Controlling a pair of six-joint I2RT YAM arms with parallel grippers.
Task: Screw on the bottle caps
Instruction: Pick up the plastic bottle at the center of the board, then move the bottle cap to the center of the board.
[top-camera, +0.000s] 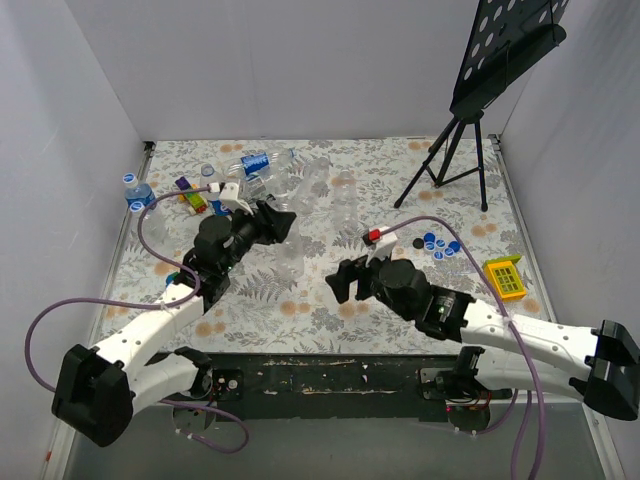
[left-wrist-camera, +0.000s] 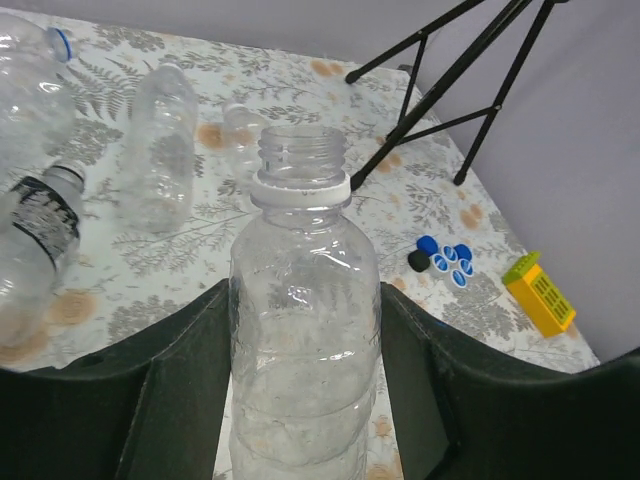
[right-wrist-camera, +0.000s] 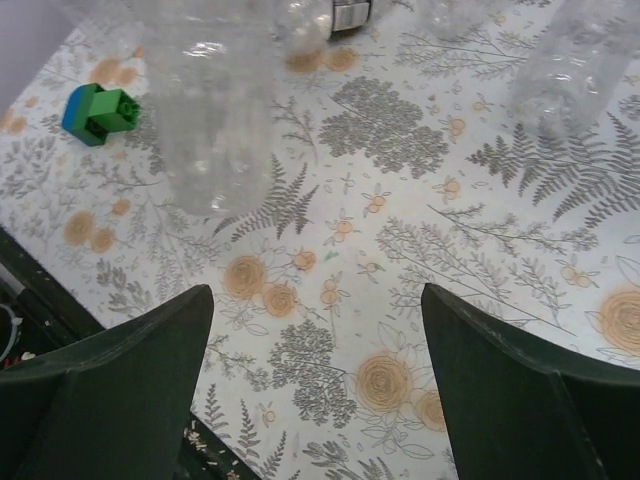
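- The left gripper (left-wrist-camera: 305, 420) is clamped on the body of a clear bottle (left-wrist-camera: 305, 330), with a jaw pressed to each flank. The open threaded neck is left clear of the jaws, probably so that a cap can go on.
- The right gripper (right-wrist-camera: 320, 390) has its jaws spread wide and holds nothing. It hangs over the flower-patterned table (right-wrist-camera: 400, 300), close to the held bottle.
- The blue bottle caps (top-camera: 438, 245) lie clustered on the table to the right, near a yellow block (top-camera: 504, 276) and apart from both grippers.
- As things stand, one arm seems to steady the bottle while the free arm has yet to fetch a cap.
- Other bottles (top-camera: 262, 165) lie at the far left.
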